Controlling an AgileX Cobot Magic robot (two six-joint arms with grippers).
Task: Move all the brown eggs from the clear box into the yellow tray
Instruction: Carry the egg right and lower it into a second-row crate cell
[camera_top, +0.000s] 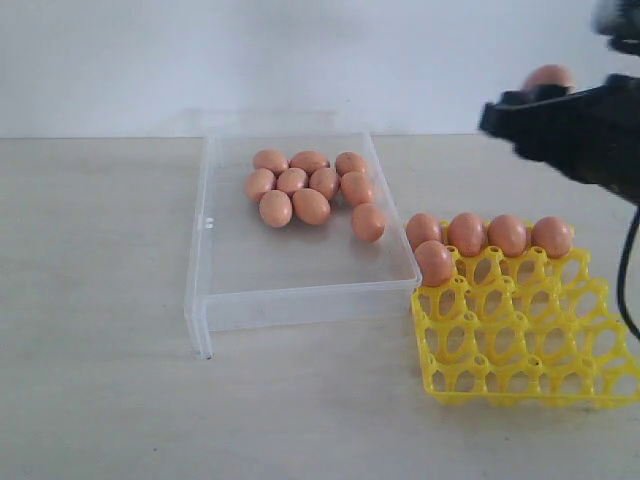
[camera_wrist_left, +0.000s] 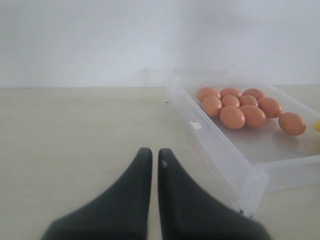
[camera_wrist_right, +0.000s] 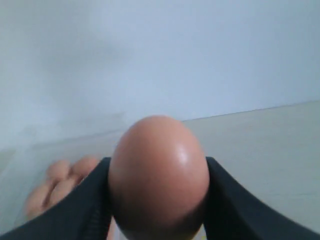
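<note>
**Step in hand:** transfer of one egg, carry phase.

- The right end effector is clamped on a brown egg, with one finger on each side. It is raised above the far row of the yellow tray, clear of the tray.
- The far row of the tray carries four eggs. A fifth egg sits in the next row, at the end nearest the clear box.
- The box stands just beside the tray and holds about ten loose eggs.
- The left end effector has its fingers together and holds nothing. It is held well above the worktop, on the side of the box away from the tray.

**Next move (judgement):**

1. Lower the egg into the vacant cell next to the fifth egg.
2. Keep the fingers clear of seated neighbours.
3. Release only when the cell supports the egg.
</note>
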